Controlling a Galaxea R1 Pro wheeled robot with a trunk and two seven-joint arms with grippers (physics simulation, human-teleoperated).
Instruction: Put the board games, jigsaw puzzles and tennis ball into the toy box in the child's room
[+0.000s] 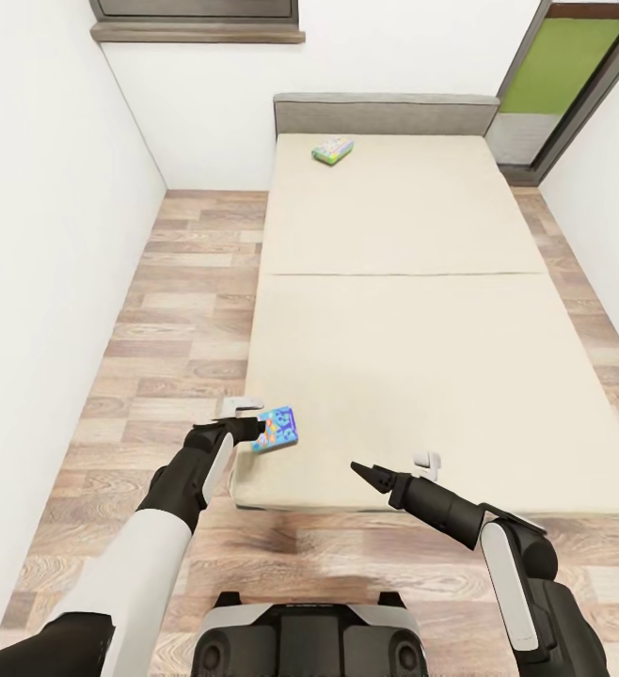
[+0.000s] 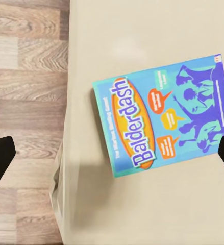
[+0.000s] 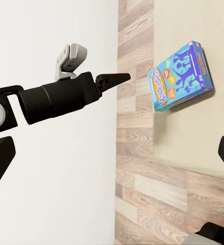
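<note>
Now the left gripper (image 2: 112,153) hovers wide open over the blue board game (image 2: 163,120) near the bed (image 1: 422,329) corner; right gripper (image 1: 366,470) state unclear.

I see blue "Balderdash" board game (image 2: 163,120) flat at bed (image 1: 422,329) near corner; white-green game (image 1: 332,149) near headboard.

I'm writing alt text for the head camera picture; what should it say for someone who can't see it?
Seen from above, a robot's left gripper hovers over a blue board game at the near corner of a beige bed, its right gripper over the same edge. A second, white-green board game lies near the headboard, with wood floor alongside.
</note>
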